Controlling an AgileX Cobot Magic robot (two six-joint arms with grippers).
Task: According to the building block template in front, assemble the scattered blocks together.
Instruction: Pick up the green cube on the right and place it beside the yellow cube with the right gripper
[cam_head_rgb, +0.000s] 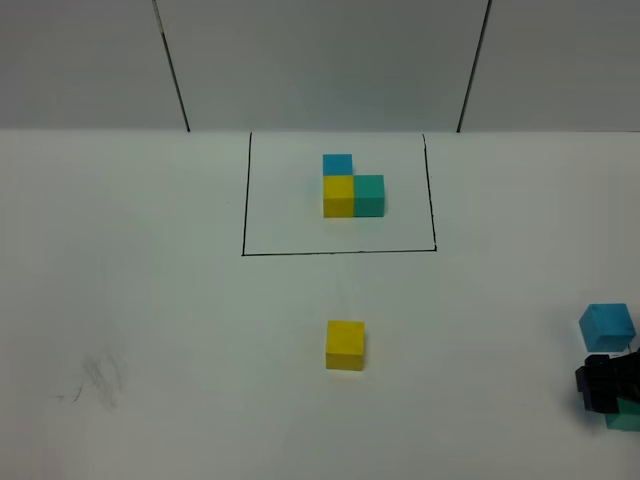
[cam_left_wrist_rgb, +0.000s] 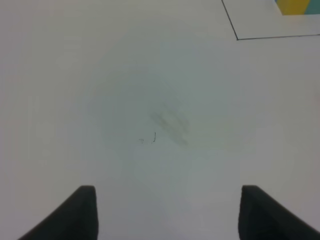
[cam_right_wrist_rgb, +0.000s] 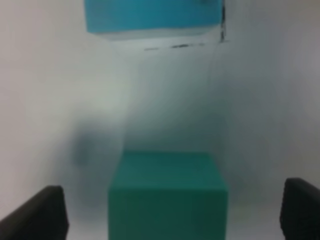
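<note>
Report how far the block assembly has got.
Done: nothing joined; the yellow cube sits alone in front of the template. In hand: the right gripper has its jaws open either side of the teal-green cube, not closed on it. To do: grip it, set it and the sky-blue cube against the yellow one. The left gripper holds nothing, jaws open over the table.

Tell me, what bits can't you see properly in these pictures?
- Exterior high: the right gripper covers most of the teal-green block; the edge cuts both.
- Left wrist: the template shows only parts of its yellow and teal blocks and a sliver of blue.
- Right wrist: blurry; the sky-blue block is cut off.
</note>
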